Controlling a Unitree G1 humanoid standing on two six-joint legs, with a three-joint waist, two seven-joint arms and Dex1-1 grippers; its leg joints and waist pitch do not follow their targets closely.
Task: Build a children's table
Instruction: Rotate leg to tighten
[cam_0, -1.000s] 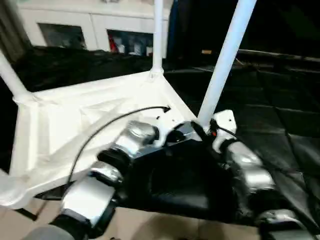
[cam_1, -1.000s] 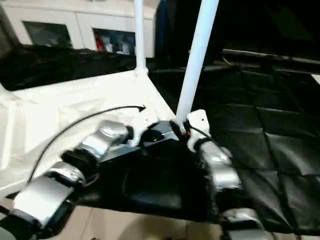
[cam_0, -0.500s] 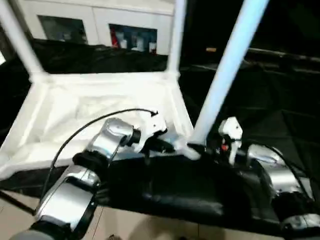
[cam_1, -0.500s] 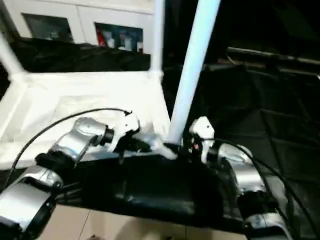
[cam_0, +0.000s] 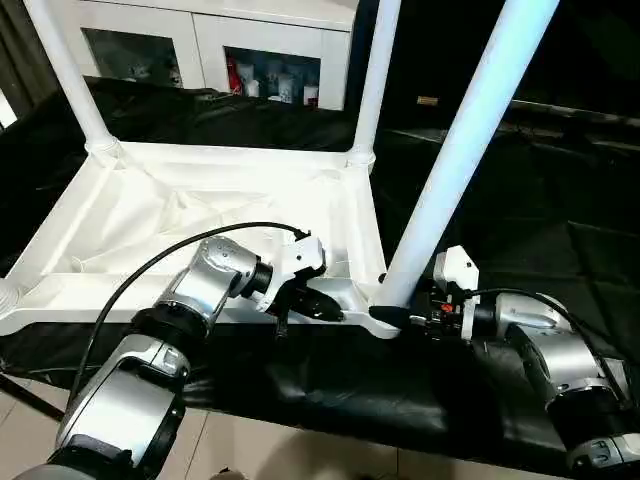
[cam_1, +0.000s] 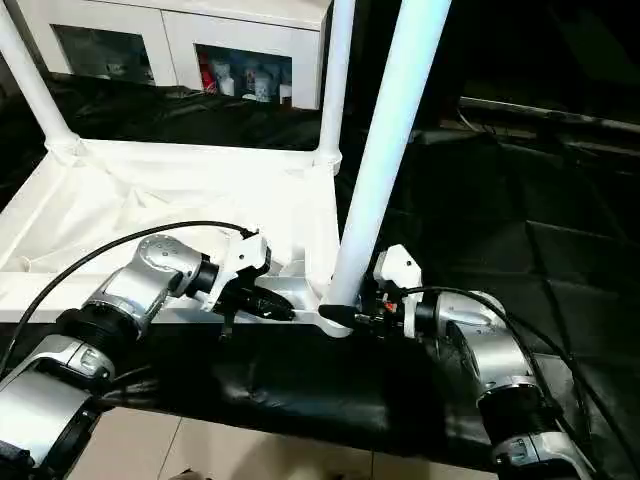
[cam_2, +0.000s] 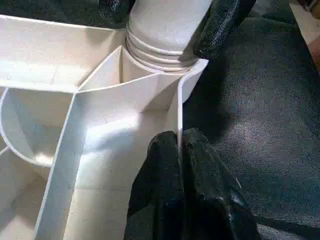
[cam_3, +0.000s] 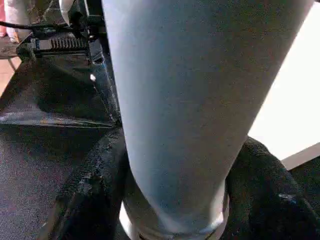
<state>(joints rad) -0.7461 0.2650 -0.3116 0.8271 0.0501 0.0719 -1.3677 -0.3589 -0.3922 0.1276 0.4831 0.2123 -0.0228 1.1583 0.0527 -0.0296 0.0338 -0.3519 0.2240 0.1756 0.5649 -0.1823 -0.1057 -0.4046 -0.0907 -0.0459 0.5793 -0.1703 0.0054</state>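
The children's table top (cam_0: 190, 215) is lying upside down on the black-draped work table (cam_0: 560, 230), its ribbed underside facing up, and three white legs are standing up out of its corner sockets — a far-left leg (cam_0: 65, 75), a far-right leg (cam_0: 375, 80) and the nearest leg (cam_0: 455, 170), which is leaning slightly to the right at the near right corner.

The right gripper (cam_0: 400, 312) is clamping the base of the nearest leg just above its socket, one black finger (cam_3: 85, 190) sitting on each side of the tube. The left gripper (cam_0: 320, 305) is pinching the thin rim of the top beside that same corner — its two fingers (cam_2: 200, 165) are pressing together with the white wall edge between them. A black cable (cam_0: 180, 255) is arching over the left forearm, and a white cabinet (cam_0: 200, 45) is standing behind the work table
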